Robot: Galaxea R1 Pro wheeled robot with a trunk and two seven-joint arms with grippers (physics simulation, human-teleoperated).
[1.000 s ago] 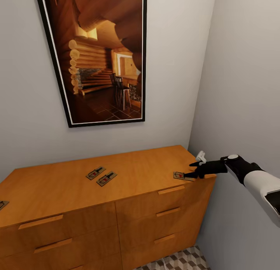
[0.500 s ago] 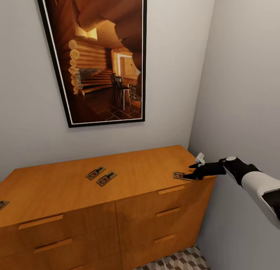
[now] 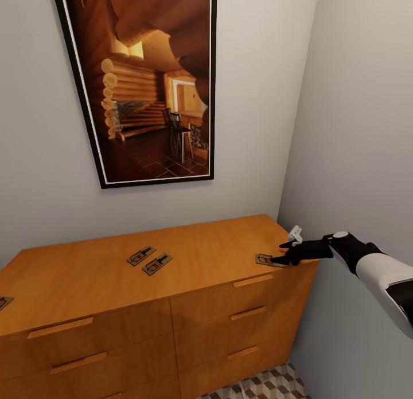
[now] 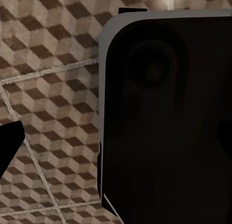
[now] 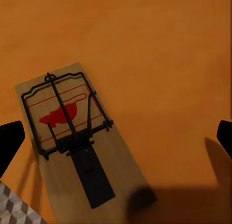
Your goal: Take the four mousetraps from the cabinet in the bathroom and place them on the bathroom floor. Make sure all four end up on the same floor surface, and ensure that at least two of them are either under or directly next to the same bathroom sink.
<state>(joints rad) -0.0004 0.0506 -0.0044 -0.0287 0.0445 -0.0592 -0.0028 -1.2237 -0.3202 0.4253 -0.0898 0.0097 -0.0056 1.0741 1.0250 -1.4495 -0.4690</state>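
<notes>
Four mousetraps lie on top of the orange-brown cabinet (image 3: 218, 247): two side by side in the middle (image 3: 141, 255) (image 3: 158, 263), one at the far left edge (image 3: 4, 301), and one near the right front corner (image 3: 265, 259). My right gripper (image 3: 280, 254) hovers just above that right mousetrap (image 5: 72, 137), open, with its fingertips (image 5: 9, 141) wide apart on either side of it and not touching it. The left gripper (image 4: 116, 137) hangs low over the cube-patterned bathroom floor (image 4: 48, 88), open and empty. The sink is out of view.
The cabinet stands in a corner, with grey walls behind it and close on its right (image 3: 355, 129). A large framed picture (image 3: 149, 83) hangs above it. A patch of tiled floor (image 3: 258, 384) shows below the drawers. A dark part of my own body (image 4: 164, 117) sits beside the left gripper.
My right gripper has eased slightly down and toward the right-hand mousetrap. The mousetraps have not moved.
</notes>
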